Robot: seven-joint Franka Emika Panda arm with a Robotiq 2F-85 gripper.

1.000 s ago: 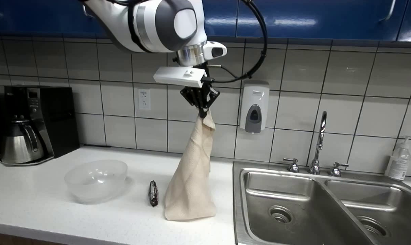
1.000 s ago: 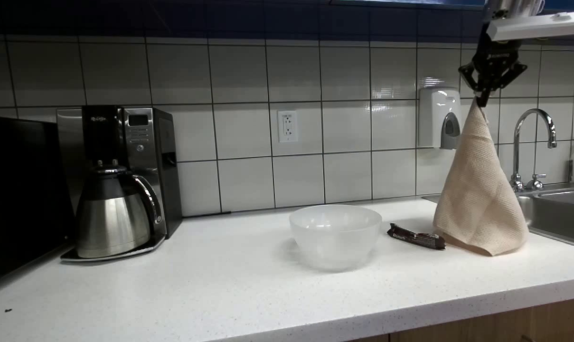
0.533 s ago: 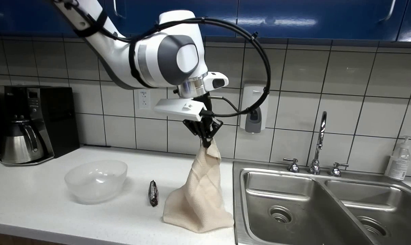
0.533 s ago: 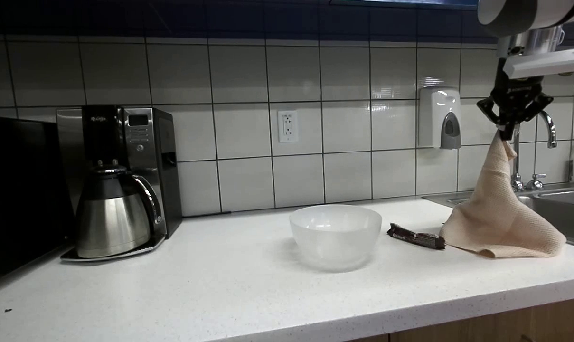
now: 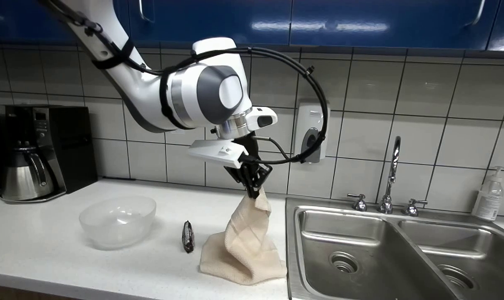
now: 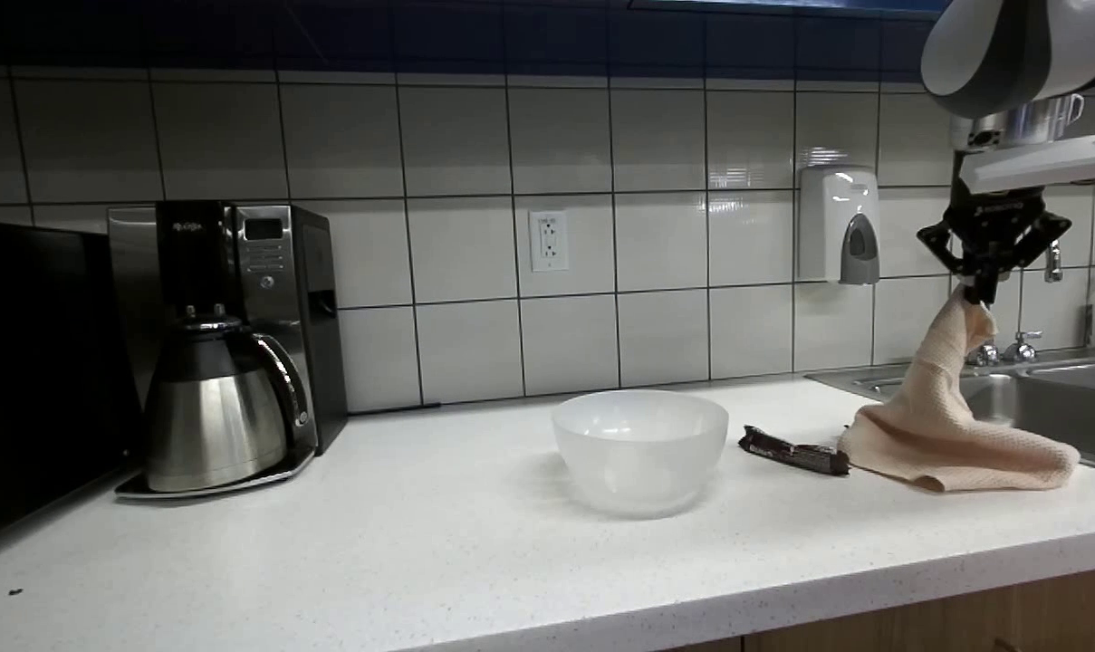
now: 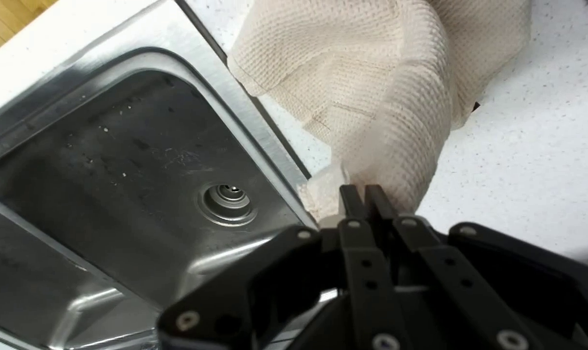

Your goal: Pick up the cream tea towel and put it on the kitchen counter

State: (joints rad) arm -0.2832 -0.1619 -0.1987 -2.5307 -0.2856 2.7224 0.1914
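- Gripper point(image 5: 254, 194) mid-frame in an exterior view, fingers point(image 5: 251, 191) pinching the towel point(image 5: 249, 243) by its top
- towel's lower part on the counter point(image 5: 164, 266), lower centre
- sink point(image 5: 397, 254) lower right

Your gripper point(image 7: 364, 195) is black, your tea towel point(image 7: 396, 97) cream with a waffle pattern. At the top of an exterior view you see blue cabinets point(image 5: 210, 18); mid-frame, off-white tiles point(image 5: 366, 133) in a dark-lined grid. Your counter point(image 6: 438, 561) is speckled white.

coffee maker point(image 6: 266, 263), steel carafe point(image 6: 216, 426) in it. frosted bowl point(image 6: 639, 453) upright, dark wrapped bar point(image 6: 793, 453) near it. double sink point(image 5: 420, 254) with chrome faucet point(image 5: 392, 177), pump bottle point(image 5: 489, 200) nearby. white dispenser point(image 6: 826, 226) and outlet point(image 6: 549, 240) on tiled wall point(image 6: 461, 244), blue cabinets point(image 5: 360, 16) above.
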